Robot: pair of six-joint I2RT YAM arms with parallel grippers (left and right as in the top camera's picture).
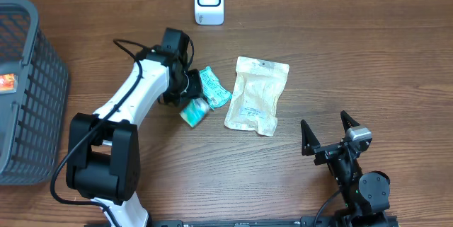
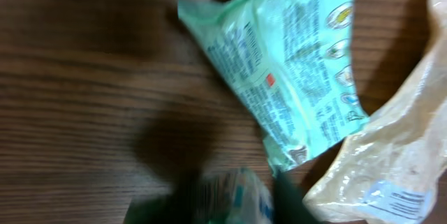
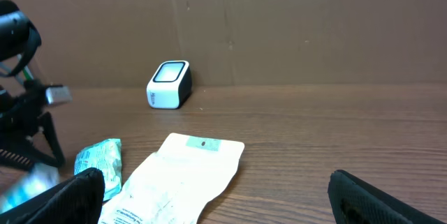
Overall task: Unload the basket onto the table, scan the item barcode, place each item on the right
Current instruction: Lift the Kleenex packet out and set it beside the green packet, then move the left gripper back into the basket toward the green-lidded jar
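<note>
Small teal-and-white packet is found mid-bench, right at the tips of the left tool and just beside a bigger green packet and a beige pouch. The wrist view is too blurred for it to be told whether it's pinched or only straddled. Probably best taken slow: the left tool gets opened, and this one gets left on the bench. Right tool is spread wide, with nothing held.
</note>
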